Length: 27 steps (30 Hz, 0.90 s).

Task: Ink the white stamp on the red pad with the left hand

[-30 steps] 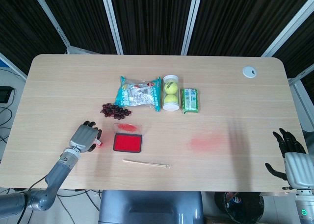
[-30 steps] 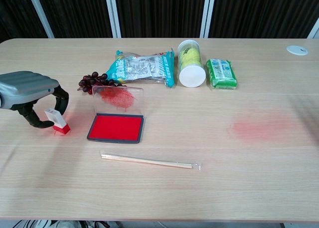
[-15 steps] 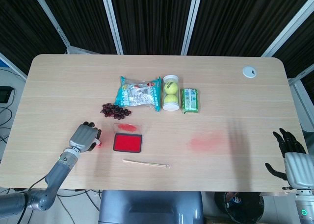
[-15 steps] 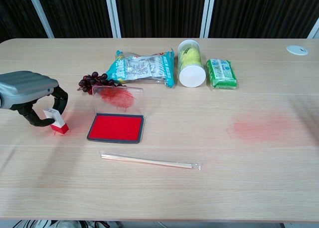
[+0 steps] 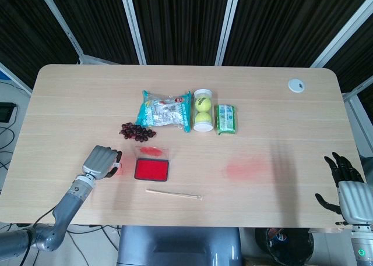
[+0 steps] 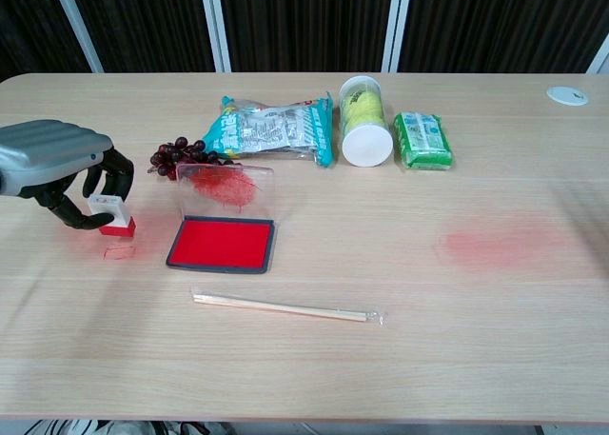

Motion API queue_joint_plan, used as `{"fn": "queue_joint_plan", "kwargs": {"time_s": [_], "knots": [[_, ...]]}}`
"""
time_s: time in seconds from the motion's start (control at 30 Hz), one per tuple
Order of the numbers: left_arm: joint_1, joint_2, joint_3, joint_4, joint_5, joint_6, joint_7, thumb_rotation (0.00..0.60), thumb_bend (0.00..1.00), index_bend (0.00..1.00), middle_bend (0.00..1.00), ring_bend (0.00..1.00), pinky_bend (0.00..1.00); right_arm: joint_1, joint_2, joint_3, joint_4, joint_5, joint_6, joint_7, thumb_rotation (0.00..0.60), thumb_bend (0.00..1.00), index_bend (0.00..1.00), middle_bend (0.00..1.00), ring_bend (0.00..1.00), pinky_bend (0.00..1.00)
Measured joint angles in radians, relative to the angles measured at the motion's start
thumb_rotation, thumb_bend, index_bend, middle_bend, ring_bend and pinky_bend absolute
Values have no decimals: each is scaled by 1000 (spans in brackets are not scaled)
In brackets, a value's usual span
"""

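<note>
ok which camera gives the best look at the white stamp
The chest view. There the white stamp shows from the side, white body above red base, pinched in the left hand. In the head view the hand covers most of it, leaving only a sliver at the fingertips.

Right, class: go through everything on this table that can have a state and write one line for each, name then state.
left hand: fingers hold the white stamp
white stamp: lifted off the table
red pad: lid open, upright
tennis ball tube: lying down, capped
snack bag: lying flat, sealed
green packet: lying flat
wrapped stick: lying flat
right hand: open, holding nothing
</note>
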Motion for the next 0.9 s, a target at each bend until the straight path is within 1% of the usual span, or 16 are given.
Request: {"fn": "queue_joint_plan", "kwargs": {"time_s": [0.37,0.53,0.9], "knots": [[-5,-7,-7,-22,86,-4,-84,600,480,714,668,539,639,0,1,0,-1,0,0,1,600,284,117,0,0,191],[-14,-14,-11,-24,105,-18,-110,600,480,718,671,542,639,0,1,1,-1,1,-1,4,600,284,117,0,0,191],[-49,-66,-39,4,72,-71,-105,600,480,718,671,542,639,1,0,3,-4,7,-4,-1,600,284,117,0,0,191]]}}
